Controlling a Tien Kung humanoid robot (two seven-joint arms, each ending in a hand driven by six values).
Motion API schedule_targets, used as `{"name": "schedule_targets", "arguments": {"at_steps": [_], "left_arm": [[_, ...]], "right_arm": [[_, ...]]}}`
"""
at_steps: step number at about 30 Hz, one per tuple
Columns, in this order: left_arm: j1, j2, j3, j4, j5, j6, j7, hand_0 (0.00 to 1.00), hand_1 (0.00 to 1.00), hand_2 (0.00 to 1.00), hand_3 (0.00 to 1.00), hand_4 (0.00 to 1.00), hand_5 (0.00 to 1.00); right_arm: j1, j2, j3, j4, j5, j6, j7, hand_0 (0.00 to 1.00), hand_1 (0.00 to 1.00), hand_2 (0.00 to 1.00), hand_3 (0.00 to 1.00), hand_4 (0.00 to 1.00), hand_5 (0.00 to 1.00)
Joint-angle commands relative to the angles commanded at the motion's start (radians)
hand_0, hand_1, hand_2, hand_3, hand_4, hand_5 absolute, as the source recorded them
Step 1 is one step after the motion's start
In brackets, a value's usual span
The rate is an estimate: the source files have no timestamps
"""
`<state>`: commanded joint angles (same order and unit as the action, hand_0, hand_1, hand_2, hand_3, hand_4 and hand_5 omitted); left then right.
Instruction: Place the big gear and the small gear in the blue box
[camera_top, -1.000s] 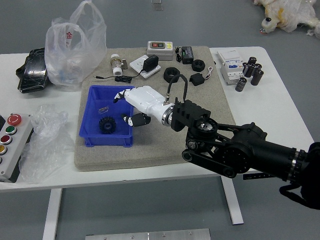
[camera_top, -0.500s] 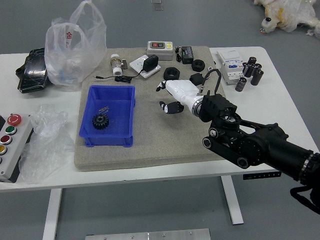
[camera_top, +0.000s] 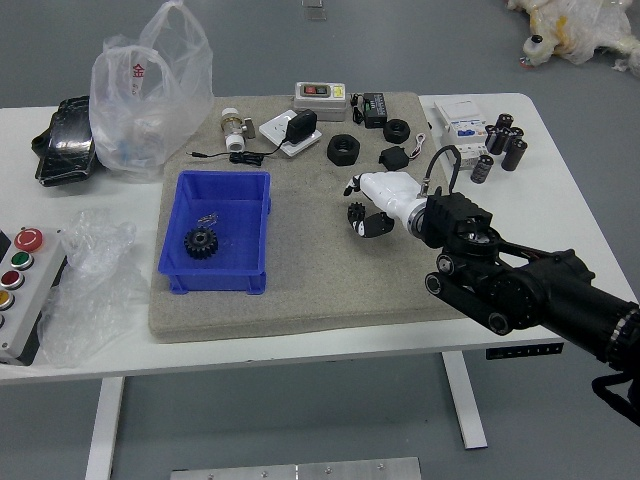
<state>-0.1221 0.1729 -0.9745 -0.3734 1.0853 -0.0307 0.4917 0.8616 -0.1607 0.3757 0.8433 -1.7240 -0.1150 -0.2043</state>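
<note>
Withdrawn from over the blue box (camera_top: 212, 282) since a second ago, the right hand (camera_top: 393, 194) is now over the middle of the worktop (camera_top: 250, 350), and the small gear (camera_top: 356, 210), hidden a moment earlier, shows at its fingertips. Its fingers (camera_top: 376, 225) are apart, with the small gear in the gap, right beside the lower one; no firm pinch can be made out. Inside the box lies the big gear (camera_top: 201, 242), slightly further left than at first, with a thin metal piece (camera_top: 208, 219) just behind it.

Judging by looks, the small gear is light, stiff and hard to damage; its teeth should give some grip, though so small a part could roll or tip. Best taken by opposite sides of its toothed rim, it then needs lifting over the box wall.

Nearest is grey floor (camera_top: 300, 410), then the worktop's white edge. Crumpled clear plastic (camera_top: 95, 260) lies at left, beside a button panel (camera_top: 35, 290). Box and gears are on a flat grey-beige mat (camera_top: 300, 300). Beyond the hand sits a black ring (camera_top: 343, 158); a plastic bag (camera_top: 150, 85) stands far left, and a pale wrapped bundle (camera_top: 575, 25) lies past the far edge.
</note>
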Motion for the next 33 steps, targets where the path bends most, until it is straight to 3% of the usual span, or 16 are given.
{"name": "schedule_targets", "arguments": {"at_steps": [10, 11, 16, 17, 33], "left_arm": [[0.002, 0.002, 0.003, 0.000, -0.002, 0.001, -0.002, 0.715, 0.669, 0.659, 0.804, 0.727, 0.435], [0.001, 0.002, 0.003, 0.000, -0.002, 0.000, -0.002, 0.715, 0.669, 0.658, 0.804, 0.728, 0.435], [-0.001, 0.001, 0.005, 0.001, -0.002, -0.001, -0.004, 0.715, 0.669, 0.658, 0.804, 0.728, 0.435], [-0.001, 0.001, 0.006, 0.001, -0.002, -0.001, -0.004, 0.715, 0.669, 0.659, 0.804, 0.727, 0.435], [-0.003, -0.001, 0.006, 0.002, 0.000, -0.003, -0.005, 0.715, 0.669, 0.659, 0.804, 0.728, 0.436]], "right_arm": [[0.024, 0.023, -0.067, -0.057, 0.077, -0.033, 0.047, 0.475, 0.721, 0.724, 0.744, 0.608, 0.191], [0.027, 0.024, -0.072, -0.061, 0.082, -0.036, 0.049, 0.457, 0.675, 0.600, 0.687, 0.447, 0.144], [0.039, 0.030, -0.108, -0.088, 0.119, -0.043, 0.059, 0.457, 0.675, 0.600, 0.687, 0.447, 0.144], [0.040, 0.030, -0.115, -0.093, 0.126, -0.043, 0.060, 0.451, 0.667, 0.576, 0.679, 0.343, 0.116], [0.043, 0.029, -0.146, -0.113, 0.158, -0.051, 0.064, 0.446, 0.665, 0.551, 0.673, 0.254, 0.116]]}}
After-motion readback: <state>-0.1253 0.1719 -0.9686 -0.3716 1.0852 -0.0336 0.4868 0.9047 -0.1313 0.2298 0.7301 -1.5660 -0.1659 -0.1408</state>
